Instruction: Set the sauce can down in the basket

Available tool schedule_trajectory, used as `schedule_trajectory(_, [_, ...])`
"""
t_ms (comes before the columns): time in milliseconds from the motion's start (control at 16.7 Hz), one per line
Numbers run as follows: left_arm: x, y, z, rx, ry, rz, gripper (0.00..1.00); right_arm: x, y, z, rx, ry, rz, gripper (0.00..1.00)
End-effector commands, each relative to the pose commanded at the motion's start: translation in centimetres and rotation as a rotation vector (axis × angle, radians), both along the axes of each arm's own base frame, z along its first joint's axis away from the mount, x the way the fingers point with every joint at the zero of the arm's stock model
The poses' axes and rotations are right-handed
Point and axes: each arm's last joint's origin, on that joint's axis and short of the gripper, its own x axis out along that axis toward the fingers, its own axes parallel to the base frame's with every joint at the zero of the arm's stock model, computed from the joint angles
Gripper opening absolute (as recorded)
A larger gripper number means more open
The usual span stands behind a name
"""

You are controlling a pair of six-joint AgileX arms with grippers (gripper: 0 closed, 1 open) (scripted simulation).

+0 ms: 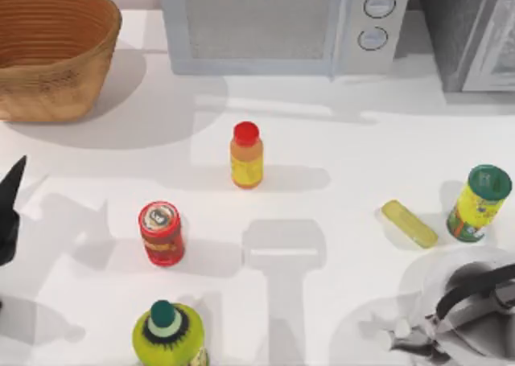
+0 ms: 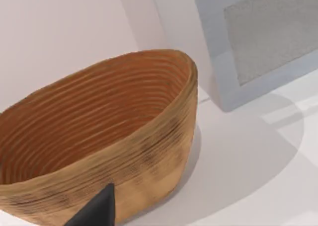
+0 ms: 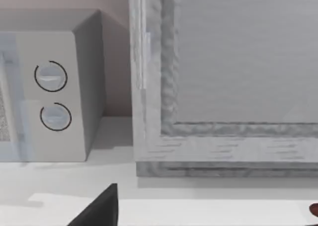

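Note:
The sauce can (image 1: pixel 161 233) is a small red cylinder with a silvery top, standing upright on the white table left of centre. At the table's far left corner stands the wide woven basket (image 1: pixel 96 52), which the left wrist view shows close up as the basket (image 2: pixel 149 151), with nothing inside it. My left gripper (image 1: pixel 10 205) is at the table's left edge, left of the can and apart from it. My right gripper (image 1: pixel 426 334) is parked at the near right corner, far from the can.
An orange bottle with a red cap (image 1: pixel 246 155) stands in the middle. A yellow-green bottle (image 1: pixel 167 334) is just in front of the can. A green-lidded canister (image 1: pixel 479 203) and a yellow bar (image 1: pixel 409 224) are at the right. A microwave (image 1: pixel 282 24) lines the back.

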Motion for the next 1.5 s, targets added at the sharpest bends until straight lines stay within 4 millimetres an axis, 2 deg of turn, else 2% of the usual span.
schedule_trajectory(180, [4.2, 1.0, 1.2, 0.087, 0.12, -0.201, 1.0, 0.0, 0.0, 0.0, 0.0, 0.0, 0.0, 1.0])
schedule_trajectory(300, [7.7, 1.9, 0.6, 0.115, 0.186, -0.352, 1.0, 0.0, 0.0, 0.0, 0.0, 0.0, 0.0, 1.0])
schedule_trajectory(480, [12.6, 2.8, -2.4, 0.124, 0.234, -0.588, 1.0, 0.0, 0.0, 0.0, 0.0, 0.0, 0.0, 1.0])
schedule_trajectory(660, [15.7, 2.5, -7.3, 0.096, 0.252, -0.804, 1.0, 0.0, 0.0, 0.0, 0.0, 0.0, 0.0, 1.0])
schedule_trajectory(840, [16.1, 1.3, -12.2, 0.031, 0.285, -0.961, 1.0, 0.0, 0.0, 0.0, 0.0, 0.0, 0.0, 1.0])
schedule_trajectory(1020, [14.9, 0.4, -15.3, -0.036, 0.334, -1.04, 1.0, 0.0, 0.0, 0.0, 0.0, 0.0, 0.0, 1.0])
schedule_trajectory(1140, [14.6, 0.2, -15.8, -0.05, 0.346, -1.053, 1.0, 0.0, 0.0, 0.0, 0.0, 0.0, 0.0, 1.0])
schedule_trajectory(1500, [15.0, 0.1, -15.5, -0.039, 0.335, -1.053, 1.0, 0.0, 0.0, 0.0, 0.0, 0.0, 0.0, 1.0])
